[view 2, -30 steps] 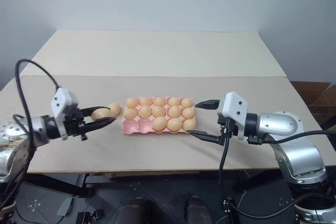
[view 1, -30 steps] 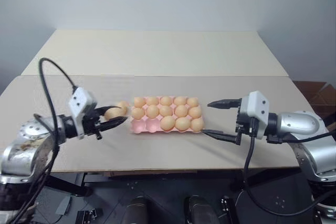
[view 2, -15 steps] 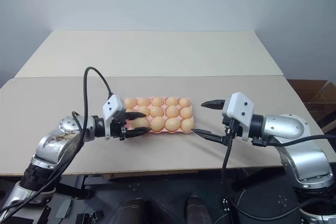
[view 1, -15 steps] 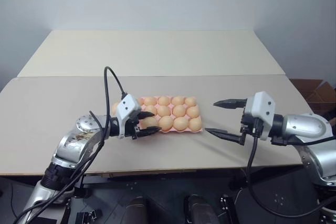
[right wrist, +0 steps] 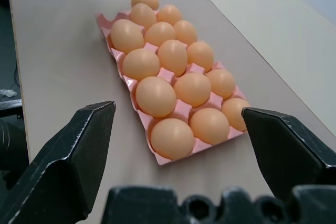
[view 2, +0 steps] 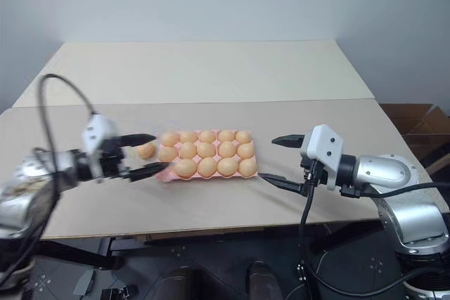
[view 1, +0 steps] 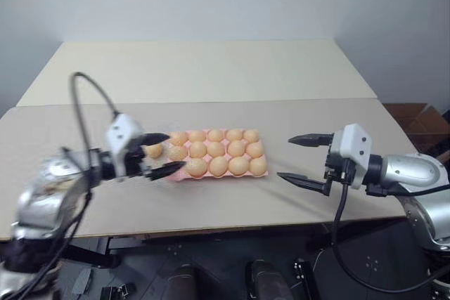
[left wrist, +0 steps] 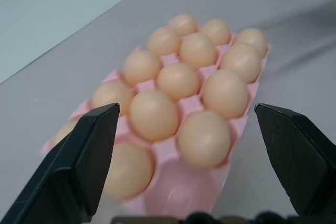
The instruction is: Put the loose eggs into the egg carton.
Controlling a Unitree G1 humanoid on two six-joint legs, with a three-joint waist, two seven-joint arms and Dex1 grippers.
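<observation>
While empty, both hands (view 1: 160, 153) (view 1: 304, 159) wide apart.

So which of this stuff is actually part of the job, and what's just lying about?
For the job: loose egg beside the carton's left end; egg carton, one near cup empty; left gripper and right gripper, both open.

Lying about: cardboard box beyond the table's right edge; rear table.

Your left gripper (view 1: 160, 152) is hanging open at the pink egg carton's (view 1: 261, 173) end, beside one loose egg (view 1: 153, 150) lying on the counter (view 1: 232, 198)
</observation>
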